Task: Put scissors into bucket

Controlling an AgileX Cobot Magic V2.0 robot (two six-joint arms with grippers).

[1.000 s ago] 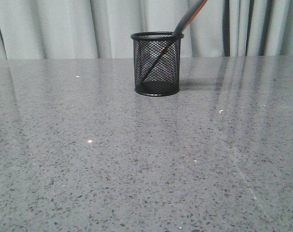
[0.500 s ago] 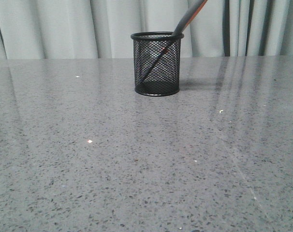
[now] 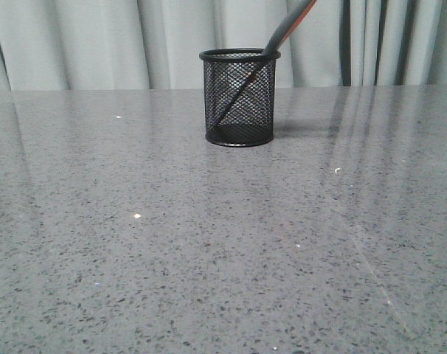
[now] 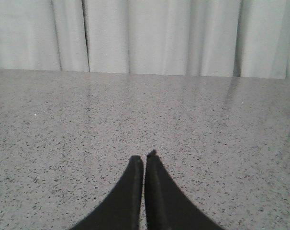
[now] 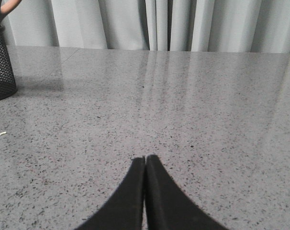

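The black mesh bucket [image 3: 239, 97] stands upright at the back middle of the grey table. The scissors [image 3: 286, 28] stand in it, leaning right, with the grey and orange handle sticking out over the rim. The bucket's edge [image 5: 1, 64] and a bit of the scissors handle [image 5: 8, 5] also show in the right wrist view. My left gripper [image 4: 144, 157] is shut and empty over bare table. My right gripper [image 5: 145, 158] is shut and empty, well to the right of the bucket. Neither gripper shows in the front view.
The grey speckled table [image 3: 209, 243] stretches wide around the bucket. Pale curtains [image 3: 98, 37] hang behind its far edge. A few small white specks [image 3: 137, 216] lie on the surface.
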